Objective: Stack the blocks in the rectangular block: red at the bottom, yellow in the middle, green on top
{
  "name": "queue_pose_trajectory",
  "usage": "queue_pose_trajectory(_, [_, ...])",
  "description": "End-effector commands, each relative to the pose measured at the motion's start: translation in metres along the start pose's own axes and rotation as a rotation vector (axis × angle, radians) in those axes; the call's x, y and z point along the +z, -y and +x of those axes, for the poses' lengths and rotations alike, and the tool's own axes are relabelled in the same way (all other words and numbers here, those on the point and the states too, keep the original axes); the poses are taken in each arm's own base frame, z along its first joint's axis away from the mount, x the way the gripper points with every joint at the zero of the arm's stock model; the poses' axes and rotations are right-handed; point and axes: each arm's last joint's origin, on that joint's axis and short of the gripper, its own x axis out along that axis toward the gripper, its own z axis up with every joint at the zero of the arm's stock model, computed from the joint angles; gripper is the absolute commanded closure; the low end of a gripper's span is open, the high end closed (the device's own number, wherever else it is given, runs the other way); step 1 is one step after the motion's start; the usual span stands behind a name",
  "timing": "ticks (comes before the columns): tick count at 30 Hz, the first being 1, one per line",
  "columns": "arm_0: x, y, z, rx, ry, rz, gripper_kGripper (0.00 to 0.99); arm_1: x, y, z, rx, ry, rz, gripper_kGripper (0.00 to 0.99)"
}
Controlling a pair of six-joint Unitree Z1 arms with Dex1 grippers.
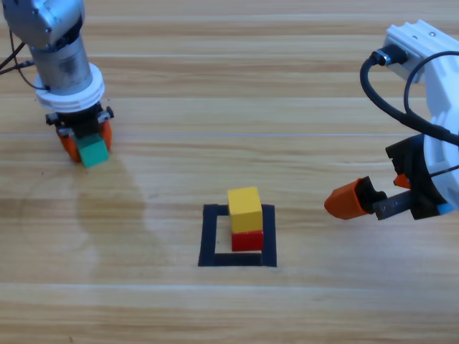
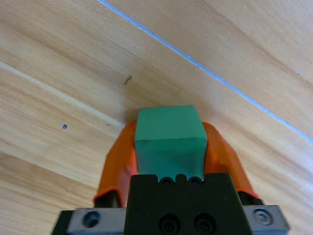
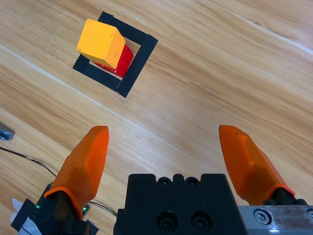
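The yellow cube (image 1: 244,208) rests on the red cube (image 1: 248,240) inside the black tape outline (image 1: 211,236) near the table's middle; the right wrist view shows the same yellow cube (image 3: 100,42), red cube (image 3: 122,61) and black tape outline (image 3: 139,61). At the far left, my left gripper (image 1: 84,147) is shut on the teal-green cube (image 1: 93,152), which fills the gap between its orange jaws in the left wrist view as the green cube (image 2: 170,139). My right gripper (image 1: 369,197) hangs open and empty at the right, well clear of the stack.
Bare wooden table (image 1: 215,107) lies between the left gripper and the stack. A black cable (image 1: 384,100) loops off the right arm at the upper right.
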Motion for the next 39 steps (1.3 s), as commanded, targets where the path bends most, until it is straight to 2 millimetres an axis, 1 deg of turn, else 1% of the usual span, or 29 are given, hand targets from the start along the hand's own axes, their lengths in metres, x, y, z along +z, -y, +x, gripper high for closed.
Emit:
queue_pose_trajectory(1, [-0.014,0.014,-0.036,-0.028,0.020,0.186,0.942,-0.004,0.010,0.002,-0.017,0.000,0.013,0.000])
queue_pose_trajectory(2, [-0.017,0.021,-0.052,-0.056,0.041,0.239,0.942,-0.004,0.010,0.002,-0.017,0.000,0.013,0.000])
queue_pose_trajectory(4, [-0.028,0.037,-0.089,-0.122,0.076,0.388,0.947,-0.004,0.010,0.002,-0.017,0.000,0.013,0.000])
queue_pose_trajectory(5, [-0.040,0.045,-0.115,-0.178,0.113,0.504,0.952,-0.004,0.010,0.002,-0.017,0.000,0.013,0.000])
queue_pose_trajectory(7, [-0.058,0.050,-0.143,-0.241,0.142,0.634,0.952,-0.004,0.010,0.002,-0.017,0.000,0.013,0.000])
queue_pose_trajectory(8, [-0.071,0.052,-0.158,-0.275,0.161,0.719,0.952,-0.004,0.010,0.002,-0.017,0.000,0.013,0.000])
queue_pose_trajectory(9, [-0.088,0.053,-0.173,-0.315,0.171,0.815,0.953,-0.004,0.010,0.002,-0.017,0.002,0.013,0.000])
queue_pose_trajectory(11, [-0.122,0.055,-0.191,-0.345,0.190,0.946,0.953,-0.004,0.010,0.001,-0.016,0.005,0.015,0.000])
queue_pose_trajectory(13, [-0.149,0.058,-0.195,-0.347,0.190,1.032,0.953,-0.004,0.010,0.001,-0.015,0.006,0.015,0.000])
queue_pose_trajectory(16, [-0.182,0.065,-0.193,-0.336,0.178,1.123,0.953,-0.004,0.010,0.001,-0.016,0.005,0.015,0.000])
queue_pose_trajectory(19, [-0.204,0.068,-0.191,-0.334,0.159,1.168,0.953,-0.004,0.010,0.001,-0.014,0.006,0.015,0.000])
queue_pose_trajectory(21, [-0.212,0.071,-0.184,-0.311,0.135,1.166,0.953,-0.004,0.010,0.001,-0.014,0.006,0.015,0.000])
queue_pose_trajectory(23, [-0.215,0.073,-0.177,-0.282,0.117,1.127,0.952,-0.004,0.010,0.001,-0.015,0.006,0.015,0.000])
queue_pose_trajectory(26, [-0.216,0.076,-0.163,-0.225,0.091,1.010,0.952,-0.004,0.010,0.001,-0.016,0.005,0.015,0.000])
queue_pose_trajectory(28, [-0.216,0.073,-0.159,-0.188,0.086,0.902,0.950,-0.004,0.010,0.001,-0.016,0.005,0.015,0.000])
queue_pose_trajectory(30, [-0.218,0.070,-0.158,-0.169,0.079,0.826,0.952,-0.004,0.010,0.001,-0.015,0.004,0.013,0.000])
queue_pose_trajectory(35, [-0.235,0.066,-0.162,-0.130,0.085,0.678,0.952,-0.005,0.010,0.001,-0.015,0.003,0.013,0.000])
queue_pose_trajectory(39, [-0.245,0.066,-0.165,-0.123,0.070,0.594,0.950,-0.005,0.010,0.001,-0.016,0.005,0.013,0.000])
